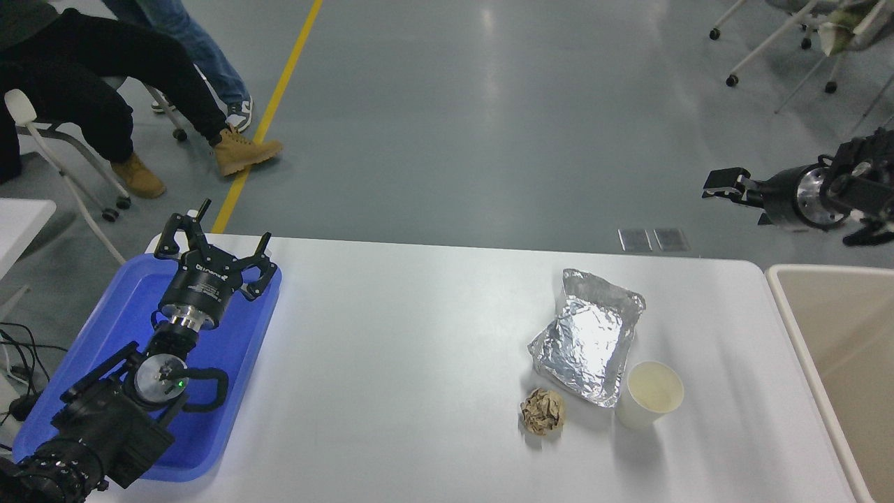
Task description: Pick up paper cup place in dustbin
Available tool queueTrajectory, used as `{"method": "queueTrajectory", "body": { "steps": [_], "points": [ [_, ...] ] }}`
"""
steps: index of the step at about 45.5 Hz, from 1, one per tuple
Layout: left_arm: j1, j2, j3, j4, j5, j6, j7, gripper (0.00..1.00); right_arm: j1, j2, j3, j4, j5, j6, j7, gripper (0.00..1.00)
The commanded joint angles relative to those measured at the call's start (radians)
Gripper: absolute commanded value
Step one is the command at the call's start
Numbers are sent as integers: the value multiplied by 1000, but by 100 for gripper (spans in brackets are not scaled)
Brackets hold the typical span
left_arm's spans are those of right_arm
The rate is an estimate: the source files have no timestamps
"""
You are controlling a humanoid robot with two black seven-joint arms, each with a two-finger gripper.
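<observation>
The paper cup (651, 395) stands upright on the white table (391, 349) at the front right, open end up and empty. The dustbin (789, 314) stands beside the table's right end, and only its left part shows. My right gripper (718, 186) hangs in the air beyond the table's far right corner, pointing left. It is well above and behind the cup and holds nothing. My left gripper (216, 234) is open and parked over the blue tray (244, 335) at the lower left.
A crinkled silver foil tray (590, 335) lies just left of and behind the cup, touching or nearly touching it. A crumpled brown paper ball (543, 411) lies left of the cup. People's legs (174, 77) and chairs are at the far left.
</observation>
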Motion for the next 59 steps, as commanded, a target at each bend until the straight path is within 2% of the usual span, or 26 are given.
{"method": "queueTrajectory", "body": {
  "steps": [1,8,16,33,49,59],
  "points": [
    [0,0,0,0,0,0,0,100,125,25,-90,138,-39,109,-15,100],
    [0,0,0,0,0,0,0,100,146,38,-92,241,-42,137,-16,100],
    [0,0,0,0,0,0,0,100,153,54,-90,341,-100,129,-16,100],
    [0,0,1,0,0,0,0,100,119,52,-104,417,-198,111,-16,100],
    [0,0,0,0,0,0,0,100,80,37,-103,464,-202,110,-15,100],
    [0,0,0,0,0,0,0,100,-10,57,-87,457,-208,36,-15,100]
  ]
}}
